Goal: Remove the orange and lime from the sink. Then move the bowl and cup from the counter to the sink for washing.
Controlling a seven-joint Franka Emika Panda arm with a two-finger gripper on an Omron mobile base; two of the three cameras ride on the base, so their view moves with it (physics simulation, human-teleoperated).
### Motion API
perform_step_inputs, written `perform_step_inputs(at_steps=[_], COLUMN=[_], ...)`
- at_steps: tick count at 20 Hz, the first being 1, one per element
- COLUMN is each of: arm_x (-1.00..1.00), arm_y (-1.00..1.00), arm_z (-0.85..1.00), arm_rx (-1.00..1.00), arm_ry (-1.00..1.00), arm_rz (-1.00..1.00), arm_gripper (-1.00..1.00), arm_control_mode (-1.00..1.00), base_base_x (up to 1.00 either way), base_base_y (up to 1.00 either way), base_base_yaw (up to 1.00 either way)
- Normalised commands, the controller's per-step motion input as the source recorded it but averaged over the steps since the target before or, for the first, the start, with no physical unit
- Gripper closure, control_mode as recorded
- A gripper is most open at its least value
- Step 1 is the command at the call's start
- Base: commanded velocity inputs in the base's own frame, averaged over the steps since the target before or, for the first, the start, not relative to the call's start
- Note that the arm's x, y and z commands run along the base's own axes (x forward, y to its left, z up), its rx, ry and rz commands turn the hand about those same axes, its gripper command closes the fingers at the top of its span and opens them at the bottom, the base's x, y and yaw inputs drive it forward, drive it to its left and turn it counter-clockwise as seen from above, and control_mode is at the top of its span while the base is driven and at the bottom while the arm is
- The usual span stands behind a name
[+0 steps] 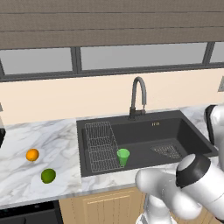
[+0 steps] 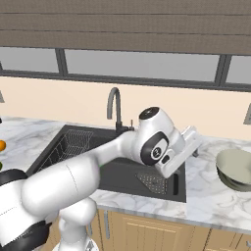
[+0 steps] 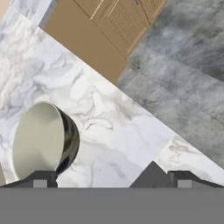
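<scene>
Along the white marble-look counter (image 1: 52,140) with grey veins, pretty much everything is laid out already. Set into its middle is the big dark grey rectangular sink (image 1: 144,135), with a wire rack (image 1: 100,144) on the left side of the basin and a curved grey faucet (image 1: 138,94) at the back edge. The white arm is stretched out past the sink's right edge, over the right end of the counter.

The wide round pale grey-beige bowl (image 2: 236,169) is seen sitting on that right end, set back from the front edge, well apart from the basin. It's probably light and stiff but smooth and a bit slippery, so a pinch over the thin rim, one finger inside and one outside, looks like the sensible hold; the body is likely too wide to be spanned.

The two-finger gripper (image 3: 109,181) is hovering just beside the bowl with its jaws spread wide, nothing between them.

The small light-green tumbler cup (image 1: 123,156) is already standing upright in the sink, next to the rack's front right corner.

Over on the left stretch of counter, the dark green round lime (image 1: 48,176) is parked near the front edge, and the little bright orange (image 1: 32,154) sits just behind it.
</scene>
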Motion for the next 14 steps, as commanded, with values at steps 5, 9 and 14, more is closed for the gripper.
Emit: perform_step_inputs(at_steps=[5, 9, 14], arm_x=[0.04, 0.06, 0.07], arm_y=[-0.17, -0.17, -0.19], arm_z=[0.00, 0.00, -0.01], arm_rx=[0.00, 0.02, 0.04], arm_ry=[0.00, 0.00, -0.01], arm_rz=[-0.01, 0.00, 0.00], arm_gripper=[-1.00, -1.00, -1.00], arm_control_mode=[-1.00, -1.00, -1.00], base_base_x=[0.00, 0.00, 0.00], base_base_y=[0.00, 0.00, 0.00], base_base_yaw=[0.00, 0.00, 0.00])
